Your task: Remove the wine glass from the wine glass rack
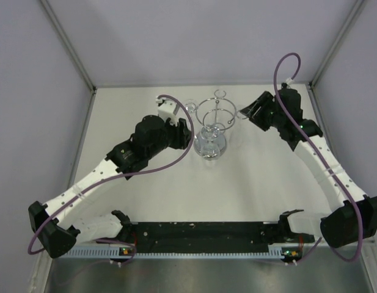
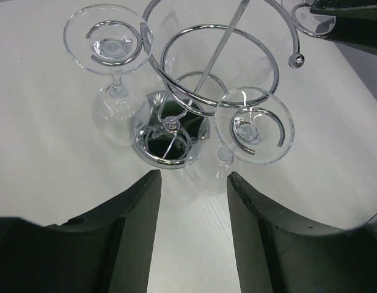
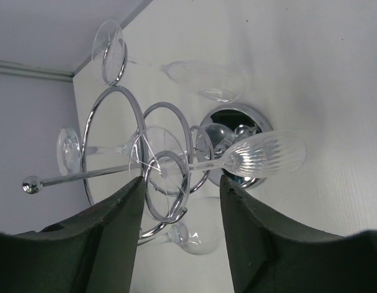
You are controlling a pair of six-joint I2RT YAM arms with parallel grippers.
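Observation:
The chrome wine glass rack point(image 1: 216, 116) stands mid-table with several clear glasses hanging bowl-down from its rings. In the right wrist view a ribbed wine glass point(image 3: 267, 155) hangs from a rack ring point(image 3: 176, 210). Its round foot and that ring sit between my right gripper's point(image 3: 182, 180) open fingers, the left finger at the foot's edge. In the left wrist view my left gripper point(image 2: 191, 177) is open, with the bowl of a hanging glass point(image 2: 255, 125) just beyond its tips and the rack's mirrored base point(image 2: 153, 160) behind. A second glass point(image 2: 109, 39) hangs further left.
Both arms reach in from either side of the rack, the left gripper point(image 1: 187, 131) and the right gripper point(image 1: 243, 113) close to it. Grey walls enclose the white table point(image 1: 176, 195) at the back and sides. A black rail point(image 1: 200, 235) runs along the near edge.

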